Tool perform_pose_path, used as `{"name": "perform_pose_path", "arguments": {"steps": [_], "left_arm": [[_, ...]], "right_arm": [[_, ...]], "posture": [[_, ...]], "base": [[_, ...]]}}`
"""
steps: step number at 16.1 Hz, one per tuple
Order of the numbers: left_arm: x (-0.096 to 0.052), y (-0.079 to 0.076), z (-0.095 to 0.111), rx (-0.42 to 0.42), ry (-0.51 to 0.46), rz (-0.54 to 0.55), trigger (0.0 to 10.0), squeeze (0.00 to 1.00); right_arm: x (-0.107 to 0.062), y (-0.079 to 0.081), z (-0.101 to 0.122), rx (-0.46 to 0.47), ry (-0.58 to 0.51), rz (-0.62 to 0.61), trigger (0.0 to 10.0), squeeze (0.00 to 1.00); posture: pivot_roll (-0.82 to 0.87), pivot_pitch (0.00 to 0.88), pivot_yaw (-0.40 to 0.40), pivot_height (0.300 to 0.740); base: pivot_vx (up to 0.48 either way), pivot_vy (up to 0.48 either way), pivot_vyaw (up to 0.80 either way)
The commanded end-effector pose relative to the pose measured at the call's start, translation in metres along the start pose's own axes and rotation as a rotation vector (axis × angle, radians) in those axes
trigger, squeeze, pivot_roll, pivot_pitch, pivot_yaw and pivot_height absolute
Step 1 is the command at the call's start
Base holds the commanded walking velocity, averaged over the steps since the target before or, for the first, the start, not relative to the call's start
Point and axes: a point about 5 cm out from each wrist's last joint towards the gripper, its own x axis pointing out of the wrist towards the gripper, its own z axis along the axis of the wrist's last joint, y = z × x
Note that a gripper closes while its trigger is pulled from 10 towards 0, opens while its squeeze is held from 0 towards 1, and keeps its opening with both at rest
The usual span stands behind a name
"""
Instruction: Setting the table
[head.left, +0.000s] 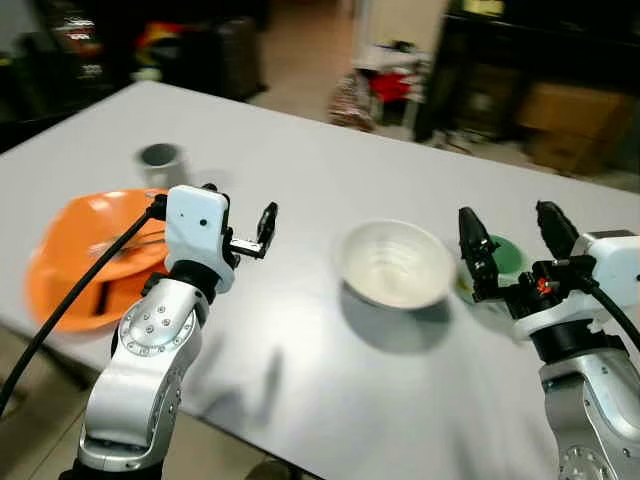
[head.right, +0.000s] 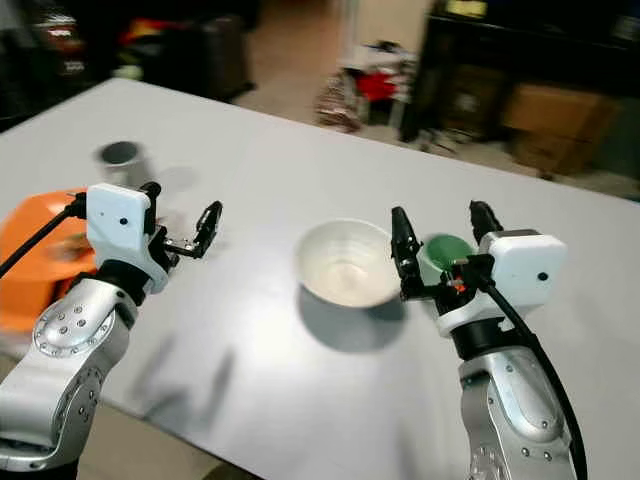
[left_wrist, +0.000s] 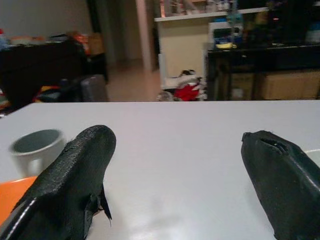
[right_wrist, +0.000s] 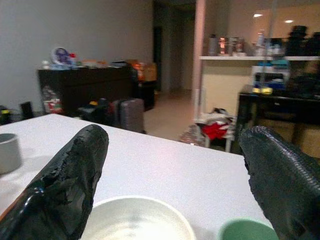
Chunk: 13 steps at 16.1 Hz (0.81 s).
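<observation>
Nearest the robot, both arms are raised over the near edge of the grey counter (head.left: 300, 170), neither carrying anything. The left claw (head.left: 238, 226) hovers with its fingers spread wide just right of the orange plate (head.left: 70, 255), which sits at the near left edge with what looks like dark cutlery lying on it, too blurred to name; that position suggests the plate is either just set down or about to be taken. The right claw (head.right: 438, 243) is also wide, its fingers well above the height of a small green cup (head.right: 447, 251) on the near right. Just left of that cup rests the empty white bowl (head.left: 394, 263), upright in the middle of the counter. Farther back on the left stands a grey mug (head.left: 160, 157), upright, well apart from the bowl.
</observation>
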Motion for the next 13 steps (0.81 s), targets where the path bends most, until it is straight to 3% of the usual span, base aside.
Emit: {"name": "perform_pose_path", "arguments": {"steps": [1,3,5,7,10,13], "left_arm": [[-0.001,-0.003,0.006,-0.013,-0.024,-0.021,10.0,0.38],[0.002,-0.001,0.008,-0.002,-0.03,-0.012,10.0,0.23],[0.004,0.005,0.004,0.059,0.005,0.035,10.0,0.0],[0.002,0.015,0.005,0.052,-0.011,0.114,10.0,0.0],[0.002,0.003,0.004,0.096,-0.009,-0.001,10.0,0.0],[-0.001,0.008,0.001,0.07,0.004,0.017,10.0,0.0]], "right_arm": [[0.003,0.002,0.0,-0.004,-0.003,-0.002,10.0,1.0],[0.004,0.005,-0.001,0.003,-0.001,-0.002,10.0,1.0],[0.003,0.005,-0.006,0.023,0.012,-0.026,10.0,1.0],[0.003,0.01,-0.009,0.021,0.037,0.013,10.0,1.0],[-0.006,0.004,-0.012,0.006,0.064,-0.01,10.0,1.0],[-0.005,0.008,-0.013,0.008,0.079,0.013,10.0,1.0]], "posture": [[0.0,0.0,-0.011,0.74],[0.01,0.0,0.007,0.74],[0.02,0.0,0.009,0.74],[0.01,0.0,0.015,0.74],[0.0,0.0,0.026,0.74],[-0.01,0.0,0.028,0.74]], "base": [[0.0,0.0,0.8],[0.0,0.0,0.8],[0.0,0.0,0.8],[0.0,0.0,0.8],[0.0,0.0,0.8],[0.0,0.0,0.8]]}}
